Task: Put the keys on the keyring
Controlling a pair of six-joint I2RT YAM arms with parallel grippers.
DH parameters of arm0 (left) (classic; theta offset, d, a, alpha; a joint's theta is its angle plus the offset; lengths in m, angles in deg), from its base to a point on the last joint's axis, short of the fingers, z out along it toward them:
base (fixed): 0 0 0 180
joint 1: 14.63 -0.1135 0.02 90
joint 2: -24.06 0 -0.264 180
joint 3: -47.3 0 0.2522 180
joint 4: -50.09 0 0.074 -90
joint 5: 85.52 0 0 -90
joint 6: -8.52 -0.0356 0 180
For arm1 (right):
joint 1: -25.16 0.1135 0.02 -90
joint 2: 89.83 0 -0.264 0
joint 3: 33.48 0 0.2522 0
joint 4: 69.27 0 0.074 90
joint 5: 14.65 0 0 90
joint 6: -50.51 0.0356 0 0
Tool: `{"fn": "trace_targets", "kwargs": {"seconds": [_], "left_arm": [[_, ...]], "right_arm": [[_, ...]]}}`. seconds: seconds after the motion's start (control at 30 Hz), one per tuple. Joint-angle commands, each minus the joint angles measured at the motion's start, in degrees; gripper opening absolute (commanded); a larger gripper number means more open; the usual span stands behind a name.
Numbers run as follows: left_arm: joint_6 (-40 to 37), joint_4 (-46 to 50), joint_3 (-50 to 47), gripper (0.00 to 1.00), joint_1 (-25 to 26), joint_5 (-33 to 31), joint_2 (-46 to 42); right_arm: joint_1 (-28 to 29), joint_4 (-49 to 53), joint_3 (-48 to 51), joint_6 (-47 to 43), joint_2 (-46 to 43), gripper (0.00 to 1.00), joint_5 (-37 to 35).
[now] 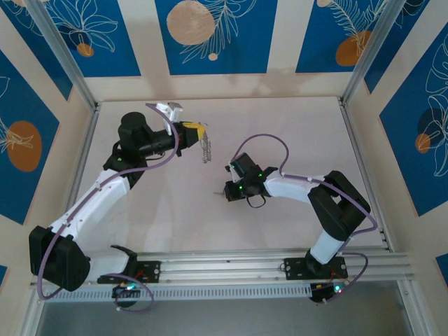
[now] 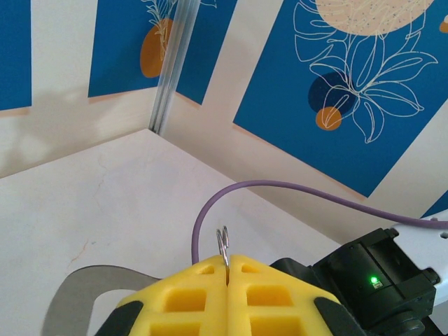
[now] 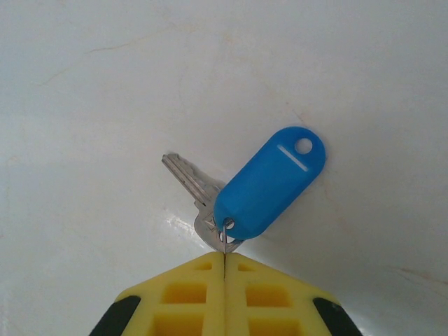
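**Both pincers loaded: key sits down-right of the ring**

My left pincer (image 1: 201, 131) is pressed together on the keyring (image 1: 205, 149). In L wrist view the tips nip a thin wire loop (image 2: 223, 243) edge-on, w/ the grey tag (image 2: 75, 292) off to lower left. My right pincer (image 1: 225, 190) is pressed together too, pinching the small ring at the head of the key (image 3: 189, 180). A blue tag (image 3: 271, 183) hangs on that same ring.

Relation that matters: in top view the keyring lies up and left of my R pincer, near but apart, w/ bare table (image 1: 280, 126) between. Keyring long axis runs roughly far-to-near, dangling from my L tips. The key sticks out ahead of my R tips. In R wrist view the blade points away-left and the blue tag away-right, so they make a V. The key is low over the table; touching or not, can't tell.

Judgement: next move prob opens my R pincer and lets go of the key's ring, low over the table. The loop's opening isn't visible, so entry side is unclear.
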Motion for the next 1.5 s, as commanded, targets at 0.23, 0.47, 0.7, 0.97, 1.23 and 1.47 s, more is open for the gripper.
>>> {"fn": "trace_targets", "kwargs": {"seconds": [0.23, 0.47, 0.7, 0.97, 1.23, 1.47], "left_arm": [[-0.44, -2.29, 0.18, 0.00, 0.50, 0.97, -1.22], [-0.71, -1.90, 0.31, 0.00, 0.51, 1.09, -1.40], [-0.89, -1.65, 0.14, 0.00, 0.59, 0.98, -1.57], [-0.97, -1.84, -0.05, 0.00, 0.59, 1.06, -1.57], [-1.06, -1.94, -0.31, 0.00, 0.59, 0.89, -1.66], [-1.12, -1.85, -0.16, 0.00, 0.59, 0.80, -2.05]], "right_arm": [[-0.12, -0.63, -0.42, 0.70, 3.92, 0.02, 1.59], [-0.03, -1.11, -0.88, 0.96, 3.79, 0.15, 1.86], [-0.02, -1.51, -1.14, 1.08, 3.20, 0.16, 2.39], [0.14, -2.75, -0.79, 1.15, 2.13, 0.16, 3.14], [0.23, -3.41, -0.44, 1.35, 0.09, 0.17, 4.06], [-0.47, -3.28, 1.05, 1.92, -4.26, 0.32, 2.25]]}}
